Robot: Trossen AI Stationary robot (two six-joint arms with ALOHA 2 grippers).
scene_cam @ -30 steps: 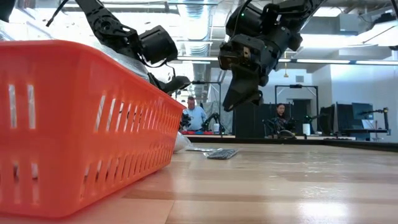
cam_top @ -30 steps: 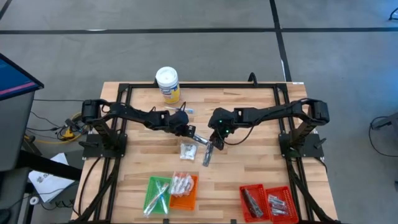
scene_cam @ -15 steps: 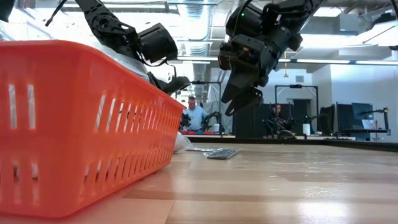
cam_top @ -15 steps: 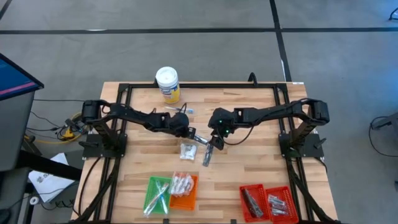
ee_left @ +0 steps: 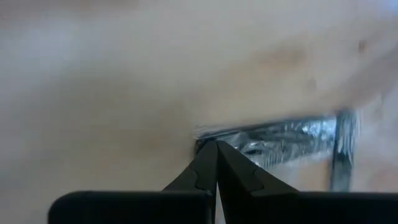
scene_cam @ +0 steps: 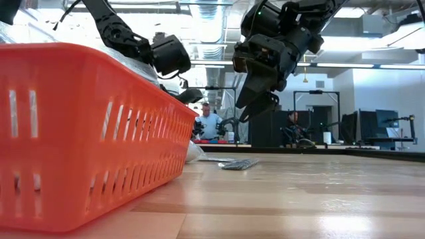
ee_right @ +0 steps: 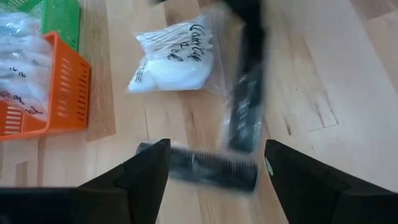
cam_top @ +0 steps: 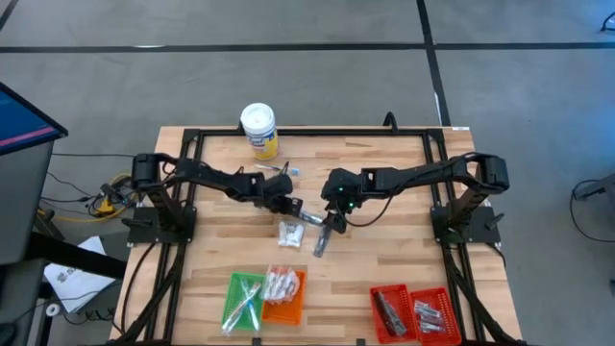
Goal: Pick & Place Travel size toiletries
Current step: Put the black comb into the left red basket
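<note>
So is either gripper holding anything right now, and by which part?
The left gripper looks shut on the very end of a silvery packet. The right gripper is open and holds nothing.

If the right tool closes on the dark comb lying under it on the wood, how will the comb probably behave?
The dark comb lies flat below the open fingers of the right tool, so it may slide or turn when touched. It looks slim and straight, so probably light and fairly stiff. The white packet close by looks crinkly and could shift if bumped.

Pale shiny wood table point(cam_top: 384, 259), slotted glossy orange plastic tray point(scene_cam: 80, 133), crinkly clear-wrapped white packet point(ee_right: 177, 59).
</note>
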